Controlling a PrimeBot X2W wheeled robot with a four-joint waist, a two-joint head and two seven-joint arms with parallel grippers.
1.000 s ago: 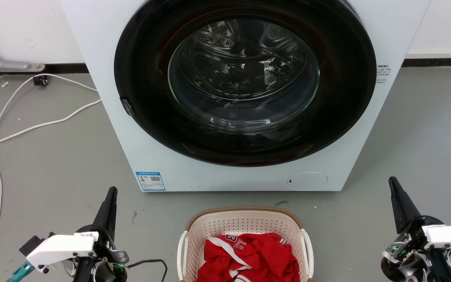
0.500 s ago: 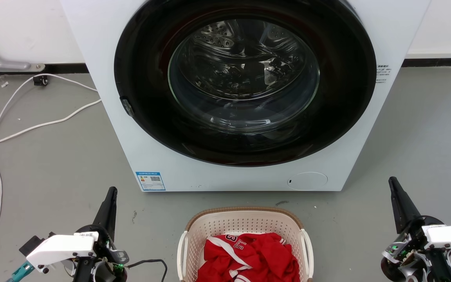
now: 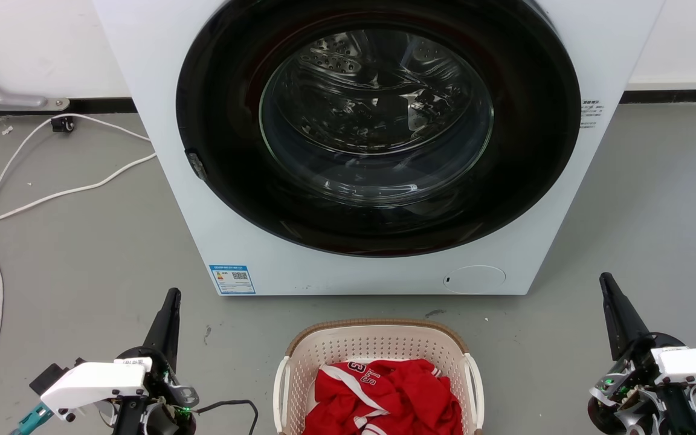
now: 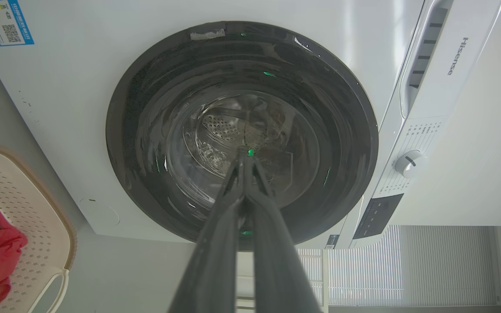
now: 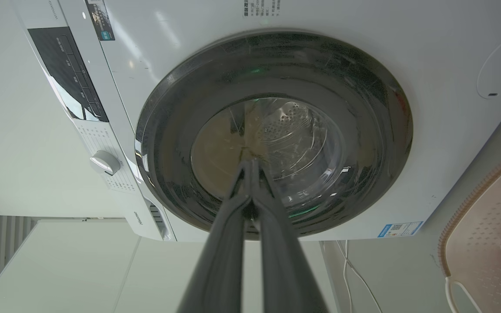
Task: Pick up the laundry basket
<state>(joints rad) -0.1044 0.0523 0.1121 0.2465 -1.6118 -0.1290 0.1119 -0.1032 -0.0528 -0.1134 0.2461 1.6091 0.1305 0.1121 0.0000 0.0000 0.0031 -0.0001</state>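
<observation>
The laundry basket [image 3: 378,345] sits on the floor [image 3: 82,254] before the washing machine [image 3: 142,60], the left gripper [image 3: 172,297] and right gripper [image 3: 607,283] flank it well apart, fingers closed on nothing, so the reach looks not yet begun and each must next move in toward its sides.

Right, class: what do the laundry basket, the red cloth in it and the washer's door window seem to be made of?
Laundry basket: probably moulded plastic, matt cream; even punched holes, smooth handles. Its brown rim looks woven, possibly moulded. Red cloth: soft fabric; it creases and folds. Door window: glossy clear glass or plastic; it shows reflections.
</observation>
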